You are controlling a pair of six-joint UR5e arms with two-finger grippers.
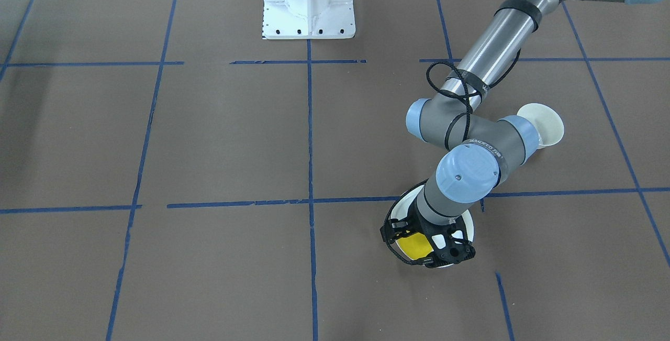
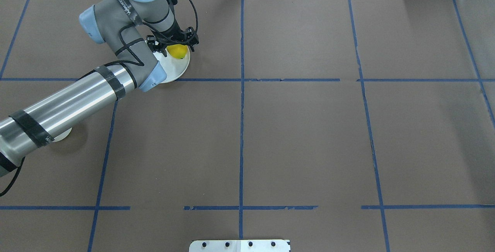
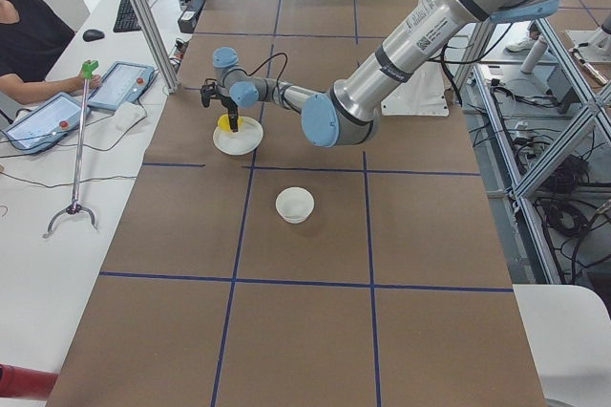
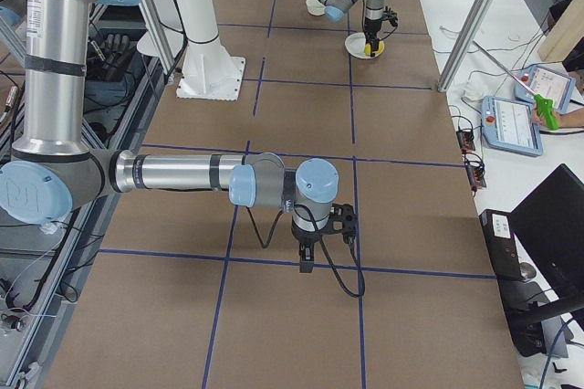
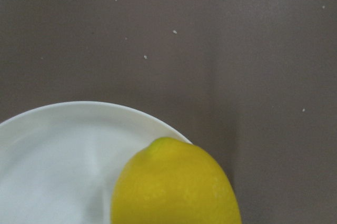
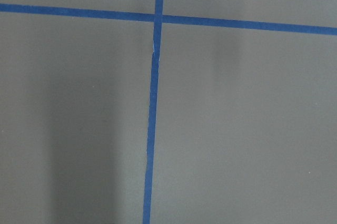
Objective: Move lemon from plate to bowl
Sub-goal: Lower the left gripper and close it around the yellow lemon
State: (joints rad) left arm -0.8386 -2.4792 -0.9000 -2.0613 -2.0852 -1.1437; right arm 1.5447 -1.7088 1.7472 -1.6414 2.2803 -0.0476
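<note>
In the front-facing view, the left pincer (image 1: 419,246) hangs over the plate (image 1: 467,226) with a jaw on each side of the lemon (image 1: 412,244). I cannot tell whether it is squeezing the fruit or only straddling it. The bowl (image 1: 547,121) sits well apart, behind the pincer.

From overhead, the lemon (image 2: 178,52) lies right under the pincer, near the plate's far rim rather than its middle. The bowl (image 2: 62,136) is mostly hidden beneath the left arm (image 2: 65,105).

The left side view shows the bowl (image 3: 295,204) in full, well apart from the pincer.

In the right side view, the right pincer (image 4: 308,261) points down at the bare surface (image 4: 411,179), far from everything. Its opening cannot be told.

In the left wrist view, the lemon fills the lower frame, its tip overlapping the plate's rim.

The right wrist view shows only surface and tape (image 6: 152,129).

Likely risks:
- The lemon is smooth and oval, so an off-centre pinch could squirt it over the nearby rim.
- A low fingertip could drag the light plate.
- The arm overhangs the thin bowl, so a swing back could knock it.
- A high release may bounce the fruit out.
</note>
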